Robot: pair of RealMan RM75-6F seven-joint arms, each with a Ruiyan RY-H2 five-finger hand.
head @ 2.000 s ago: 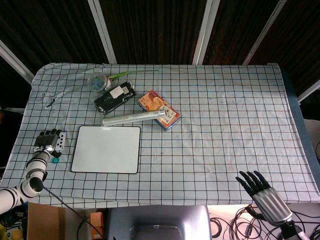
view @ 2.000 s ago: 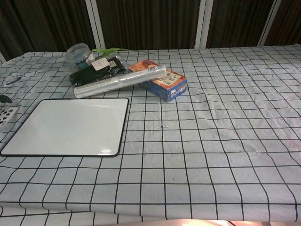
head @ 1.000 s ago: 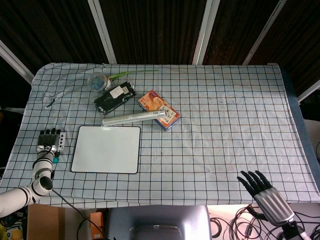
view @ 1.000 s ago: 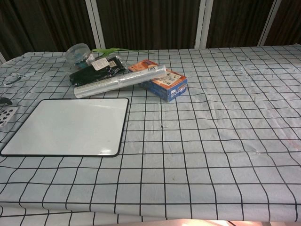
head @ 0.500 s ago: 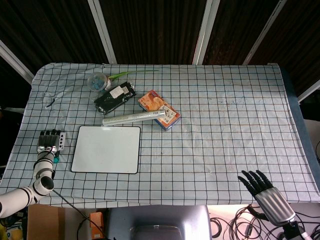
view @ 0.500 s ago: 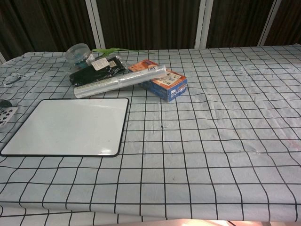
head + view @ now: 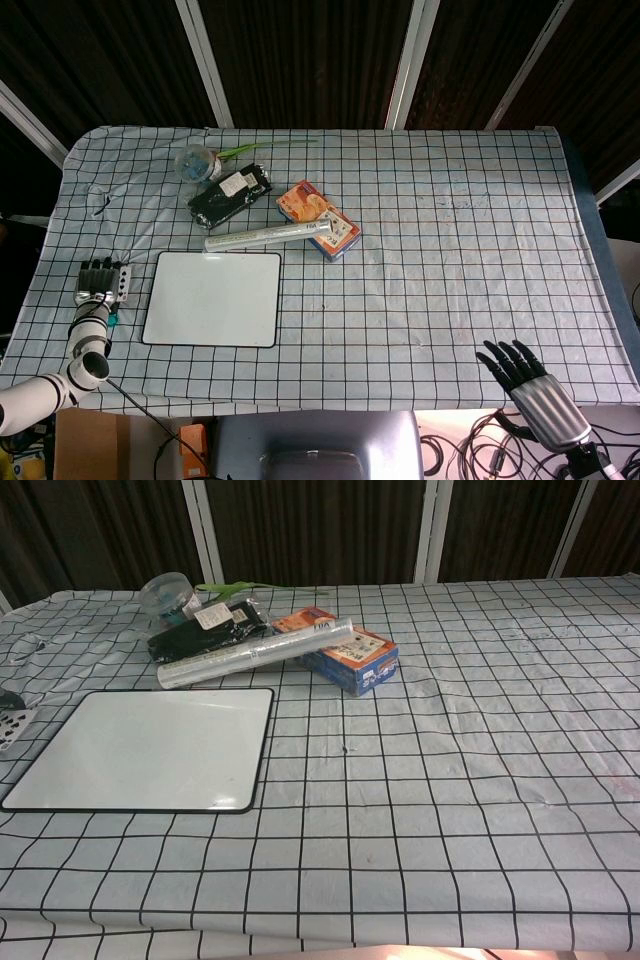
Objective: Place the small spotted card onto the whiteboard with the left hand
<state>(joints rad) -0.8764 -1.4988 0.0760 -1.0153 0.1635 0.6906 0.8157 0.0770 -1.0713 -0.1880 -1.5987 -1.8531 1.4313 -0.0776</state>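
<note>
The small spotted card (image 7: 122, 281) lies on the checked cloth just left of the whiteboard (image 7: 213, 298). My left hand (image 7: 94, 281) lies against the card's left edge with its fingers pointing to the table's far side. Whether it grips the card is too small to tell. In the chest view only a corner of the card (image 7: 12, 725) and a dark fingertip show at the left border, beside the whiteboard (image 7: 145, 748). My right hand (image 7: 522, 382) hovers at the table's near right edge, fingers spread and holding nothing.
Behind the whiteboard lie a silver foil roll (image 7: 268, 236), an orange and blue box (image 7: 318, 219), a black packet (image 7: 231, 192) and a clear cup (image 7: 194, 161) with a green stem. A small teal thing (image 7: 112, 320) sits near my left wrist.
My left hand has turned slightly, its fingers staying nearly in place. The card has barely shifted. My right hand has stayed put.
</note>
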